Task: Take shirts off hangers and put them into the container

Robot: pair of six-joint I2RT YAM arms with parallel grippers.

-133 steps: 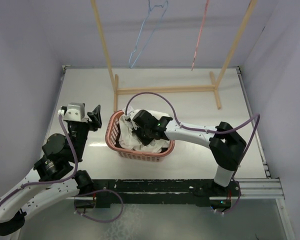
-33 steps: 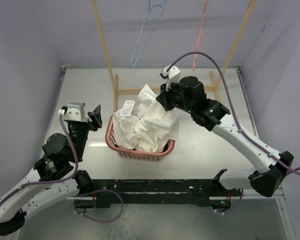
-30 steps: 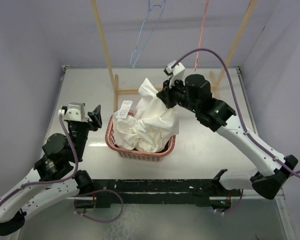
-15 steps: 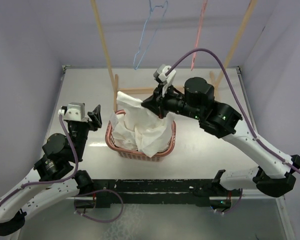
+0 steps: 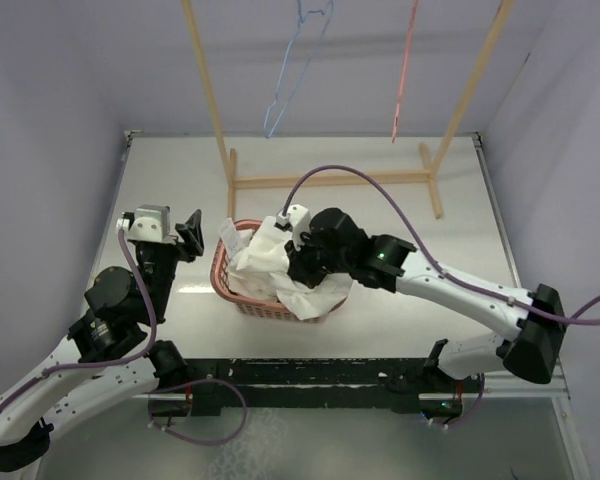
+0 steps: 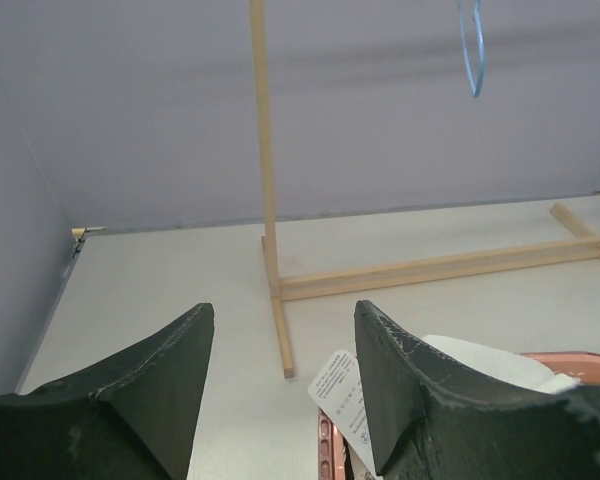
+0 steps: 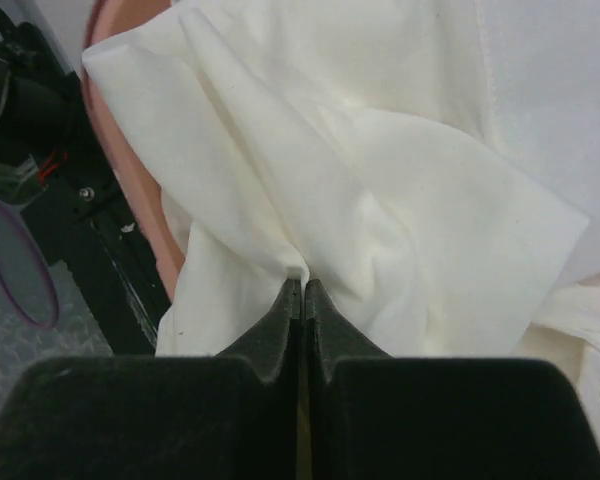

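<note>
The white shirt (image 5: 263,262) lies bunched in the salmon-pink container (image 5: 267,309), part of it spilling over the near rim. My right gripper (image 5: 298,262) is low over the container, shut on a fold of the white shirt (image 7: 380,180); in the right wrist view its fingertips (image 7: 302,284) pinch the cloth together. My left gripper (image 5: 190,232) stands open to the left of the container with nothing in it. In its wrist view the left gripper (image 6: 285,312) frames the shirt's paper tag (image 6: 340,388). The light blue hanger (image 5: 295,62) and pink hanger (image 5: 404,70) hang bare on the rack.
A wooden rack with two slanted poles (image 5: 208,90) and a floor crossbar (image 5: 330,180) stands behind the container. Walls close in the table on the left, right and back. The container's rim (image 7: 166,250) shows beside the cloth in the right wrist view.
My right arm has come down from high above the container, bringing the held white shirt down into it. The left arm has not moved.
</note>
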